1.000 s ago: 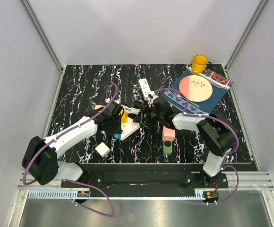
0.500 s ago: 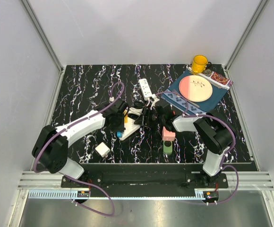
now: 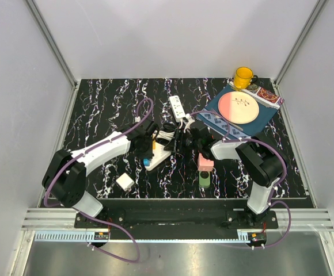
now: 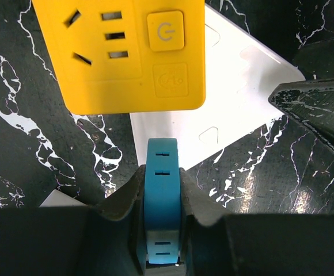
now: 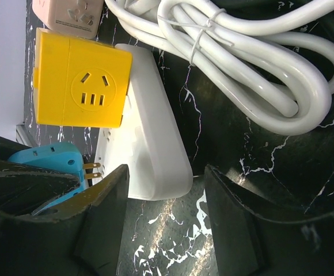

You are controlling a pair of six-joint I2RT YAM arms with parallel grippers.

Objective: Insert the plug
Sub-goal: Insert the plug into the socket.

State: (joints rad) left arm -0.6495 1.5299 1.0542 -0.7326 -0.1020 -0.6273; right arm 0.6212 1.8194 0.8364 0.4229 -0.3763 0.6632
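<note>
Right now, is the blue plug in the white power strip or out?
Out: the right wrist view shows the brass prongs of the blue plug bare, outside the white power strip. Left gripper holds it.

Two arms meet at the white power strip [image 3: 158,156]. The left arm [image 3: 95,154] reaches in low from the strip's left side, and the left tool [image 4: 161,192] is clamped tight on a blue plug [image 4: 161,167] at the strip's near end. The right arm [image 3: 253,161] folds back at the elbow and stretches toward the strip from its right. The right tool [image 5: 166,178] has its jaws parted, with the strip's end in the gap between them and nothing gripped.
</note>
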